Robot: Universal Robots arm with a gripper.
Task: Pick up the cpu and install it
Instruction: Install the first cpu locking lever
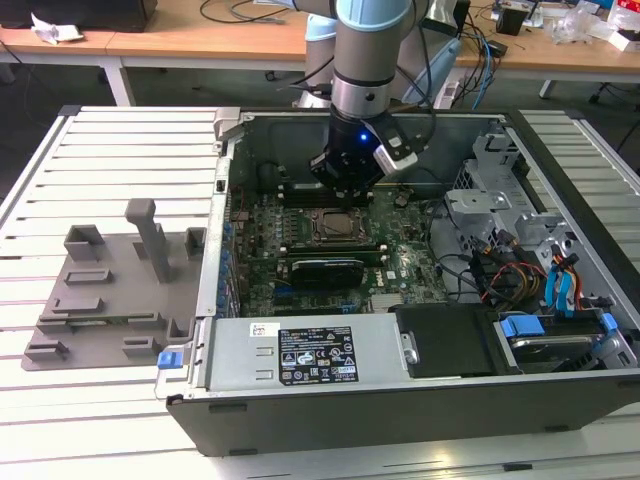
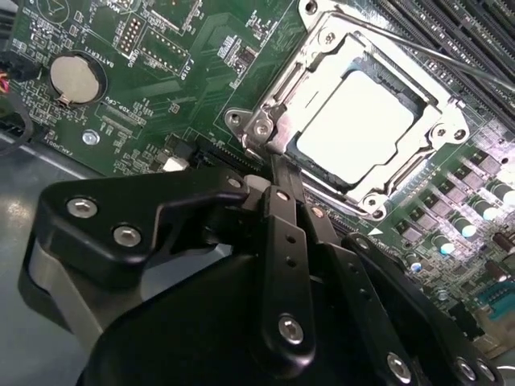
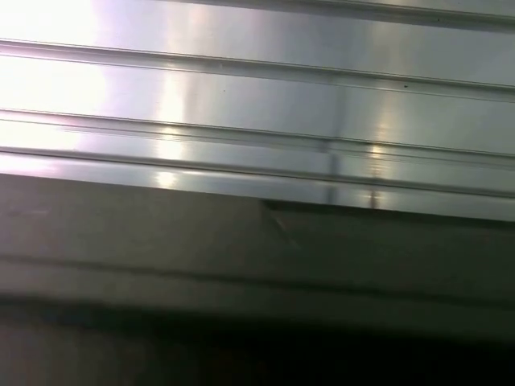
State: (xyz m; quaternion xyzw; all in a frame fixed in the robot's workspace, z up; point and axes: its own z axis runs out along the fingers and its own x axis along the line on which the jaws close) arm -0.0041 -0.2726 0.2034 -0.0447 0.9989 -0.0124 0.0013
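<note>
Cpu (image 2: pixel 366 129): seated in the socket frame (image 2: pixel 438 137), far side of the motherboard (image 1: pixel 400 265).
Pincer (image 2: pixel 273 157): clenched, empty, tips beside the frame's corner.
Progress: placement looks done; whether the frame is latched, I cannot tell.

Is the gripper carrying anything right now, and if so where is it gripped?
Nothing is held. The gripper has its fingers together and bare beside the socket, and the cpu already sits inside the socket frame.
</note>
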